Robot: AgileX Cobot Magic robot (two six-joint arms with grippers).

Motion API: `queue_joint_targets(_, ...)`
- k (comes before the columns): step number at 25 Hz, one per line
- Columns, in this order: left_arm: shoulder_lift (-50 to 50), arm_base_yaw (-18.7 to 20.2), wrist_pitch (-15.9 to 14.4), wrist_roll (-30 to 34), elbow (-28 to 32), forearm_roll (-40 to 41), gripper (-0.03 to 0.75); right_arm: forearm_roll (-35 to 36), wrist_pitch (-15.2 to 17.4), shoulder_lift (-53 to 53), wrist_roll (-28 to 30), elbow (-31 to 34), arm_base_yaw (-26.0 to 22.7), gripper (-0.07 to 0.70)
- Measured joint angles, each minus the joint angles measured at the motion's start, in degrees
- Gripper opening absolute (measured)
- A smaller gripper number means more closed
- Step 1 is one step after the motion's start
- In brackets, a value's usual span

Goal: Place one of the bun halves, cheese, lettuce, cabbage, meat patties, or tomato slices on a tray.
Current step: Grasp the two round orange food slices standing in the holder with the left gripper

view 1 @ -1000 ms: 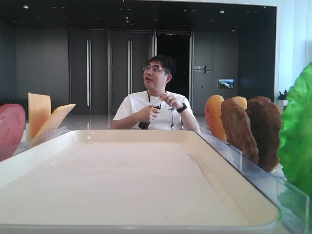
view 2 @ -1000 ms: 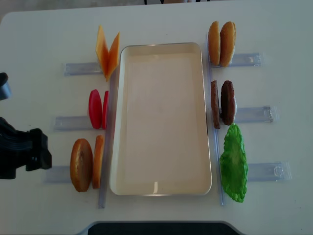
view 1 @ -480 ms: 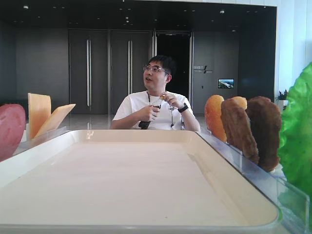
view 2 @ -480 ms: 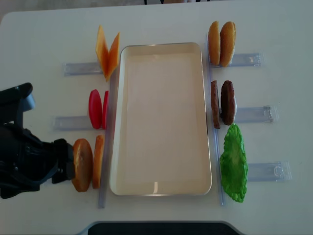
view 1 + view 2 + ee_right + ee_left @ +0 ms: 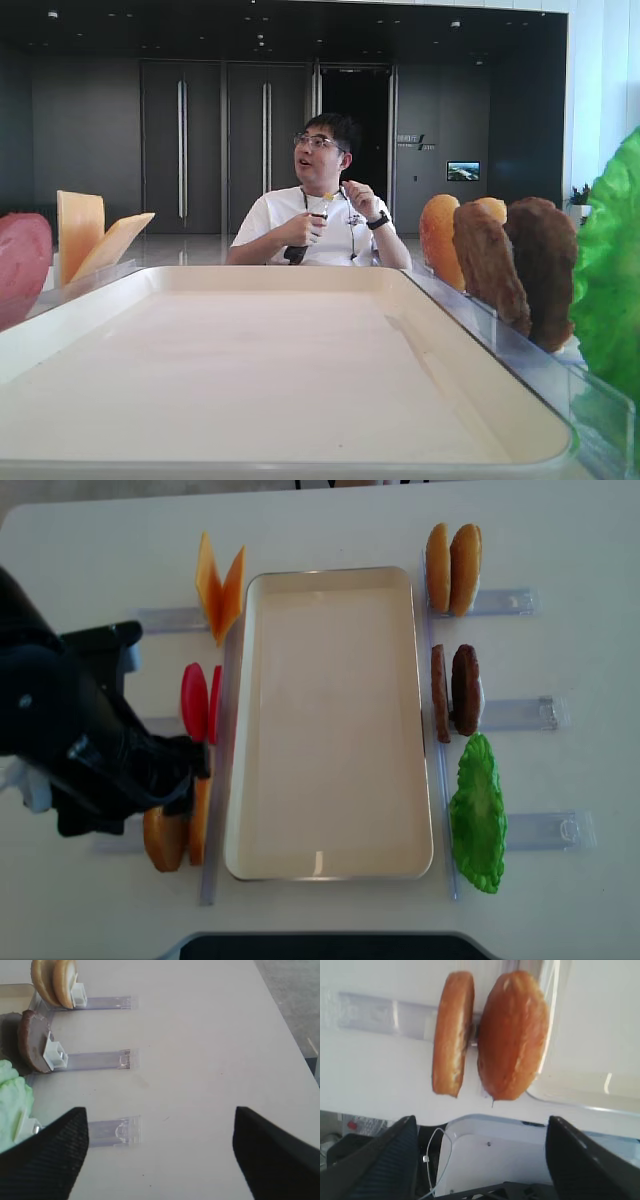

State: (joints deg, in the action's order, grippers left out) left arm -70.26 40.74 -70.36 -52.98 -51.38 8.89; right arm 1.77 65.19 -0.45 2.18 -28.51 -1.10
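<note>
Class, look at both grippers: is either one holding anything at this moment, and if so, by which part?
Nothing is held. The left gripper hangs open over the two bun halves standing in their holder, touching neither. The right gripper is open over bare table.

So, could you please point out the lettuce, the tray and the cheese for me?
lettuce (image 5: 477, 815), overhead view, middle of the ruffled leaf.
tray (image 5: 330, 740), overhead view, bare floor at its centre.
cheese (image 5: 219, 593), overhead view, where the two leaning slices meet.
</note>
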Motion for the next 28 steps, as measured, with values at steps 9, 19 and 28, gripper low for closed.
queue_joint_targets(9, -9.74, 0.05, 0.58, 0.21, -4.28, 1.43, 0.601, 0.00, 0.00, 0.00, 0.00, 0.00, 0.00, 0.589)
queue_joint_targets(19, -12.37, 0.05, 0.88, 0.90, -4.58, 1.27, 0.601, 0.00, 0.00, 0.00, 0.00, 0.00, 0.00, 0.589)
queue_joint_targets(28, -15.39, 0.05, 3.30, 2.64, -4.58, 0.65, 0.601, 0.00, 0.00, 0.00, 0.00, 0.00, 0.00, 0.589)
